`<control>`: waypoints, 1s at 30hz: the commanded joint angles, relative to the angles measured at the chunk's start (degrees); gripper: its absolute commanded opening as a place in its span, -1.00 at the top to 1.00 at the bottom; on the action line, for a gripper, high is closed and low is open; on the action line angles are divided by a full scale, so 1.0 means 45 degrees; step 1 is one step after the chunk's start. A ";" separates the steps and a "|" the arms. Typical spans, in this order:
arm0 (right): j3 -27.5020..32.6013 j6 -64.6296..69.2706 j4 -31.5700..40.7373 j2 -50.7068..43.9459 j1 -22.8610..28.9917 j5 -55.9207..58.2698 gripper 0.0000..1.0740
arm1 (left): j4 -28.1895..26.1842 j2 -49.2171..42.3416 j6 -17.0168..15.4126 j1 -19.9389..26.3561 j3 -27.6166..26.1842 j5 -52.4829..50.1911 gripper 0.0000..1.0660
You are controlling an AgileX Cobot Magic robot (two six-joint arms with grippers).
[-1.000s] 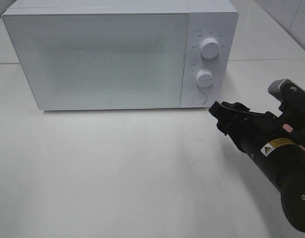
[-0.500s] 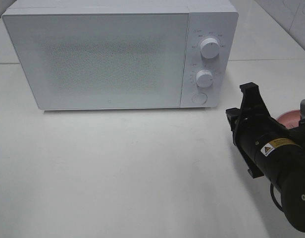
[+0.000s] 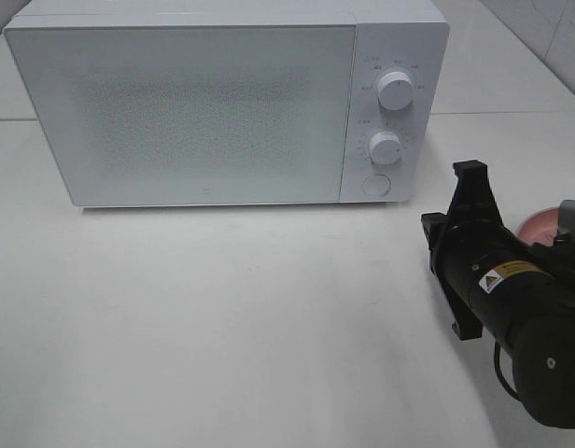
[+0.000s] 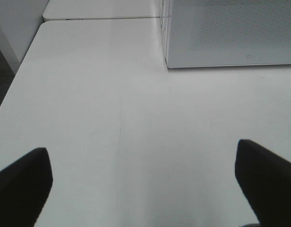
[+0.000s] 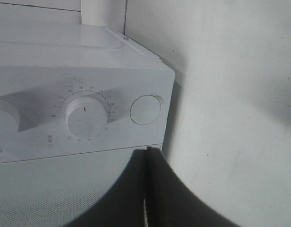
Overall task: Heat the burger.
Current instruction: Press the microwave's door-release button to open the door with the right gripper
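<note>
I have the microwave (image 3: 194, 103) along the counter's (image 3: 222, 327) back edge, door shut; the burger I cannot see in any view. My right gripper (image 3: 469, 170) is near the right edge, fingers pressed together on nothing, pointing at the control panel and apart from it; its wrist camera looks past the closed tips at the lower knob (image 5: 86, 116) and the button (image 5: 145, 109) beside it. A pink plate (image 3: 541, 224) shows behind that arm at the right edge. My left gripper (image 4: 143, 156) hangs over the counter near the left edge, fingers spread wide, holding nothing.
</note>
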 commanded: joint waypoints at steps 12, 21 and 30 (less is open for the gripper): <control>-0.2496 0.0815 -0.1006 0.1846 -0.0891 0.1108 1.00 | -0.0102 -0.0051 -0.0013 0.0000 0.0013 -0.0038 -0.83; -0.3871 0.0802 -0.1159 0.2585 -0.1630 0.1897 1.00 | -0.0089 -0.0051 -0.0025 0.0000 0.0013 -0.0038 -0.83; -0.5029 0.0509 -0.1350 0.3196 -0.2241 0.2610 1.00 | -0.0089 -0.0051 -0.0025 0.0000 0.0013 -0.0038 -0.83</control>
